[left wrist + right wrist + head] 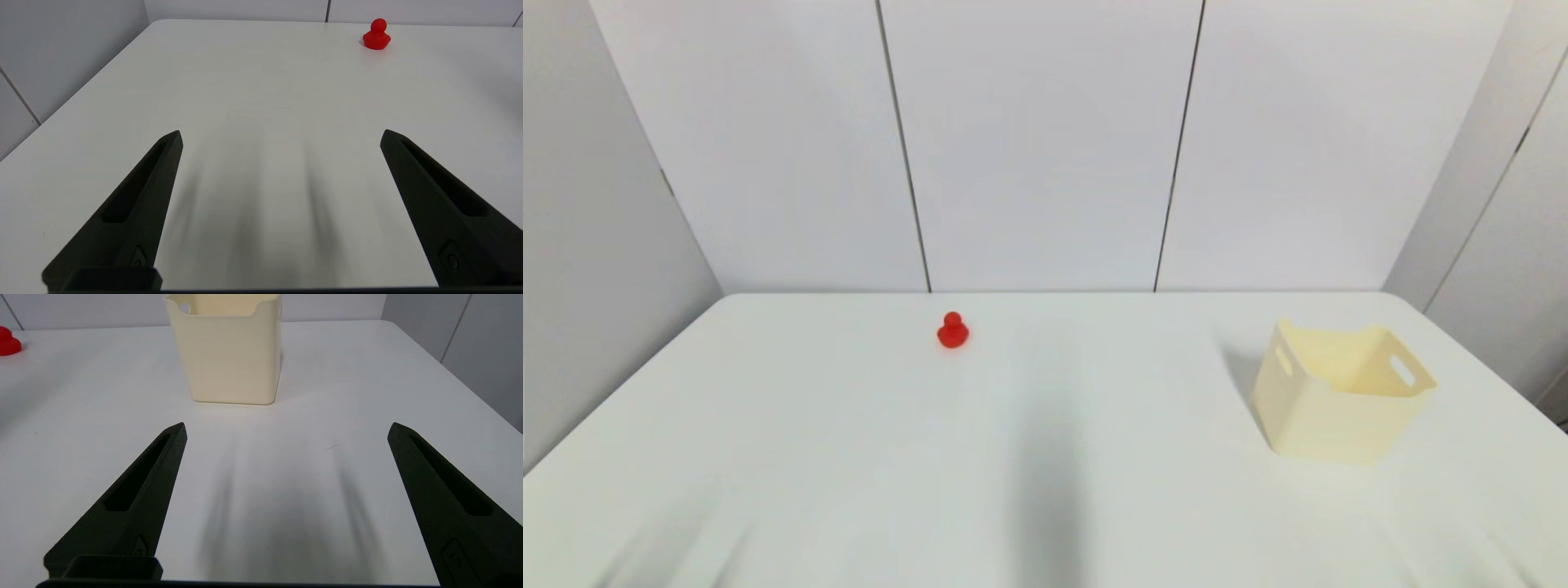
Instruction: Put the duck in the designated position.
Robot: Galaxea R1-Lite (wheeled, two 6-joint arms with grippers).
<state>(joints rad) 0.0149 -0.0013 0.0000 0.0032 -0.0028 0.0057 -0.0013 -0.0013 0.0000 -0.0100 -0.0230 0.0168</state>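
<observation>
Nothing done yet: duck point(952, 331) upper-centre on bench point(1045, 457), untouched; cream bin point(1339, 392) right. Left pincer point(281, 136) and right pincer point(287, 428) spread wide, empty.

You see white table point(849, 457), pale panel wall point(1045, 147) behind it. Cream bin point(1339, 400) stands upright on table's right side, 2 handle slots, open top.

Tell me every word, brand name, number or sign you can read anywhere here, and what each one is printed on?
There is no readable text in any view.
Red toy duck: plain, no marking.
Cream bin: plain walls with handle cut-outs, no label.
White table: bare, no print.
Left claw and right claw, both open above the table: plain black fingers; a small round moulded mark near each base, not lettering.
</observation>
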